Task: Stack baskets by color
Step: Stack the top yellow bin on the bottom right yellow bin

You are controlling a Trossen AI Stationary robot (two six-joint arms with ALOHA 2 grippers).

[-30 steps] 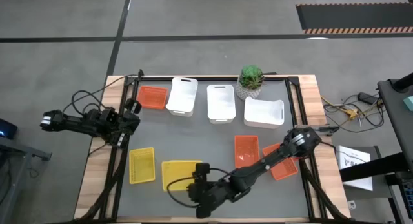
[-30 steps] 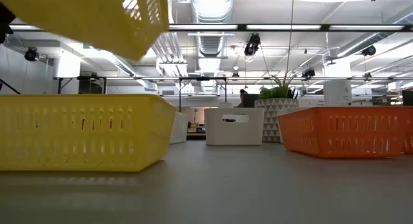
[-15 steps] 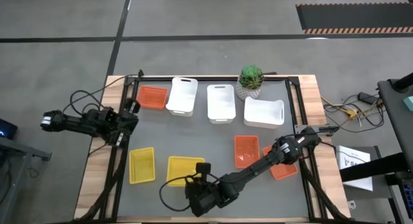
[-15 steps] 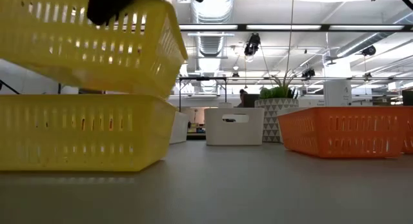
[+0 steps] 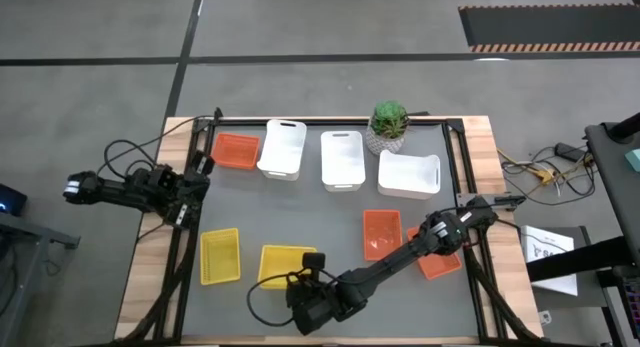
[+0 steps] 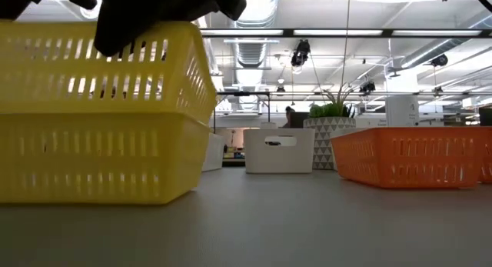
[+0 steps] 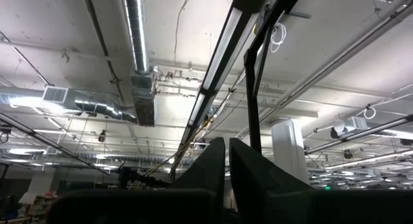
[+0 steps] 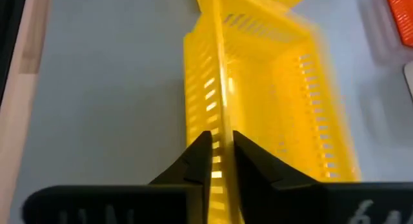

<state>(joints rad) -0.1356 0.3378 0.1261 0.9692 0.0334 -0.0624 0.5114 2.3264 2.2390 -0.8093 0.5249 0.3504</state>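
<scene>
Over the yellow baskets (image 5: pixel 285 264), right end effector (image 8: pixel 221 161) is letting go of a wall.

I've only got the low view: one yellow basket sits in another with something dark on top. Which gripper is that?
Observer: The right gripper. Its wrist view shows it letting go of one wall of the upper yellow basket.
Operator: Where's the third yellow one?
Observer: The third yellow basket lies alone beside the stack, on the left arm's side.
Operator: And the left arm?
Observer: The left gripper waits shut at the table's left edge.
</scene>
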